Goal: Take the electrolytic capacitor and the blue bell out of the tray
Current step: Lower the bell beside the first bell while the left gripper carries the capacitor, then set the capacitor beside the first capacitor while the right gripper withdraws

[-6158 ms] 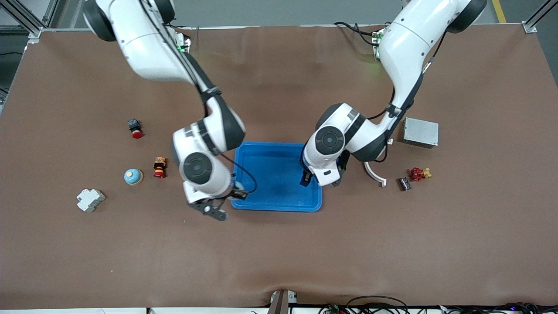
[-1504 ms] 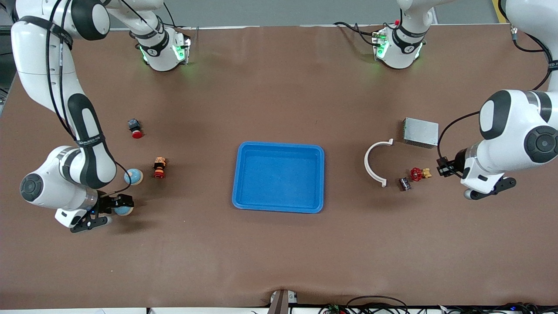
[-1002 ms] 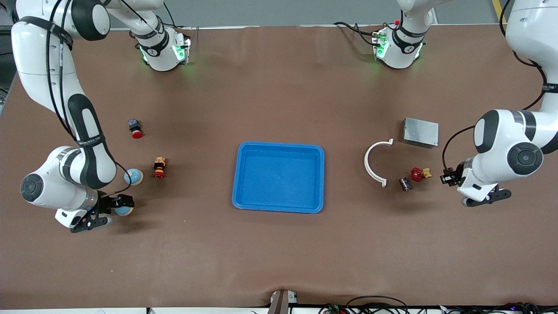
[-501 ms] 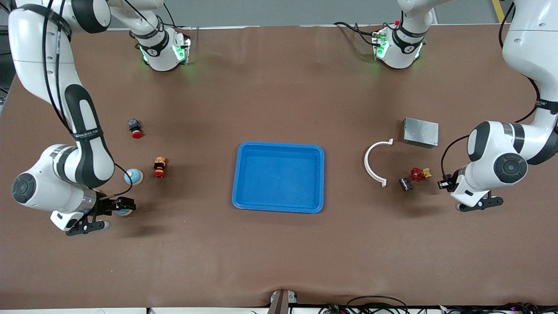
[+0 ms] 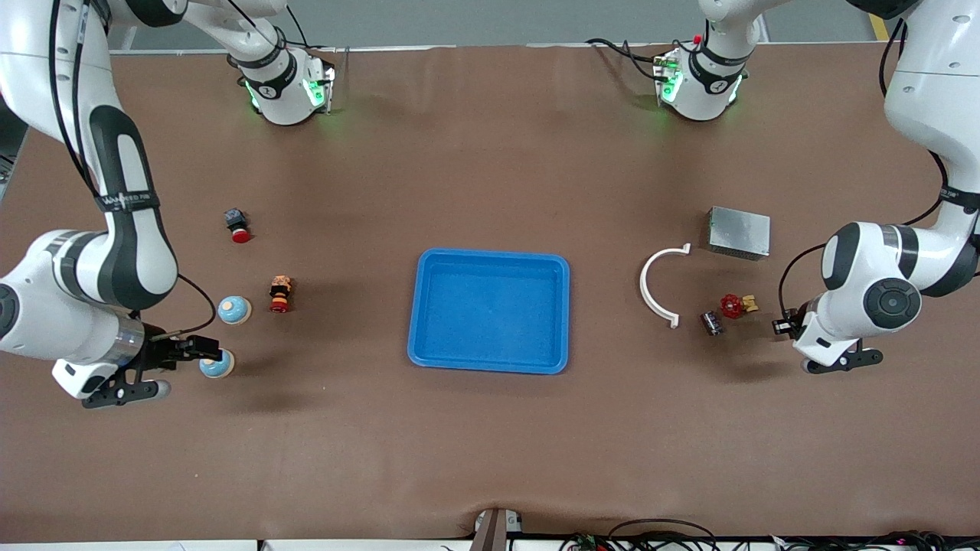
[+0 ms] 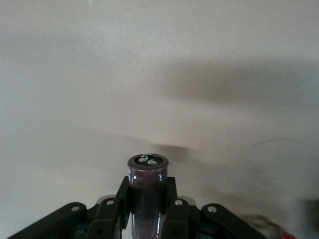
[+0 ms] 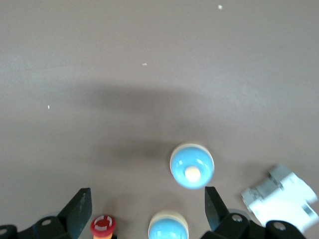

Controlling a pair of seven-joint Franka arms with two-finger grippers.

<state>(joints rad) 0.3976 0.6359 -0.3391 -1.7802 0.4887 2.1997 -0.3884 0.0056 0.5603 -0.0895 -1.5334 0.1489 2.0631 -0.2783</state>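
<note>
My right gripper (image 5: 200, 350) is open over the table at the right arm's end, its fingertips well above a blue bell (image 5: 216, 364) that stands free on the mat. That bell shows in the right wrist view (image 7: 192, 167) out past the open gripper (image 7: 146, 199). A second blue bell (image 5: 234, 310) (image 7: 168, 226) stands farther from the front camera. My left gripper (image 5: 782, 325) (image 6: 147, 186) is shut on a dark purple capacitor (image 6: 147, 191), low over the mat beside the red valve (image 5: 733, 305). Another capacitor (image 5: 712, 323) lies on the table.
An empty blue tray (image 5: 490, 310) sits mid-table. A white curved piece (image 5: 651, 287) and a grey metal box (image 5: 739, 232) lie near the left arm. Two red push buttons (image 5: 280, 295) (image 5: 237, 225) stand near the bells. A white breaker (image 7: 281, 194) lies under the right arm.
The right gripper has drawn back from the bell toward its end of the table, leaving the bell on the mat. The left gripper has moved with the capacitor closer to the valve.
</note>
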